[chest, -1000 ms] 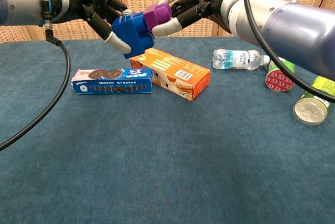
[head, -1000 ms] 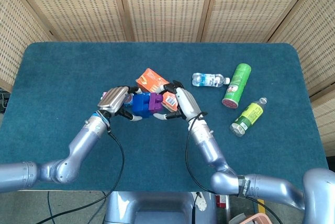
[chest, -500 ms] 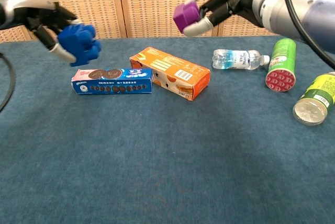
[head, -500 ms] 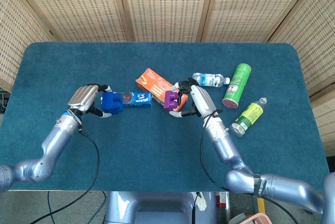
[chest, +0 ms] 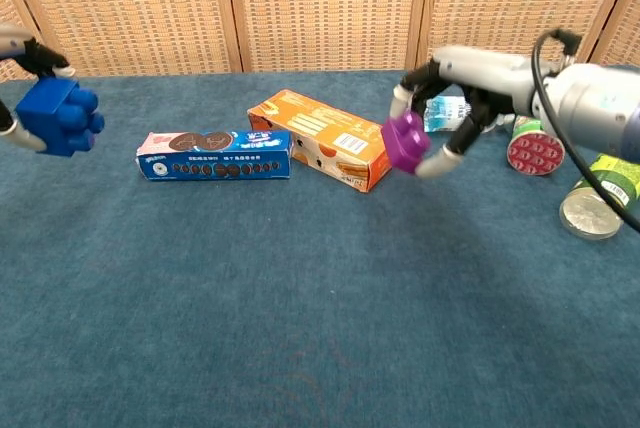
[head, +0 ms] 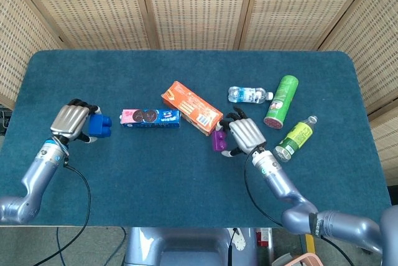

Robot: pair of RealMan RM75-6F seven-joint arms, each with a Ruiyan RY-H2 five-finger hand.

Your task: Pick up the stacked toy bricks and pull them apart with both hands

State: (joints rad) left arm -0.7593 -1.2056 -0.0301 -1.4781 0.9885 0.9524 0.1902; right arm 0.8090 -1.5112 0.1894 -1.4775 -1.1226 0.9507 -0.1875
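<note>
The two bricks are apart. My left hand [head: 71, 121] grips the blue brick [head: 98, 125] at the far left of the table; in the chest view the blue brick [chest: 58, 117] hangs at the left edge and only the fingertips [chest: 12, 138] show. My right hand [head: 244, 135] holds the purple brick [head: 219, 141] low, right of centre, just in front of the orange box. In the chest view my right hand [chest: 462, 98] pinches the purple brick [chest: 405, 143] a little above the cloth.
An orange box [head: 191, 107] and a blue biscuit packet [head: 151, 117] lie mid-table between my hands. A water bottle [head: 249, 95], a green can [head: 282, 100] and a green bottle [head: 294, 138] lie at the right, close behind my right hand.
The joined bricks came apart. My left hand carried the blue brick far left; my right hand took the purple brick right and down toward the table.
</note>
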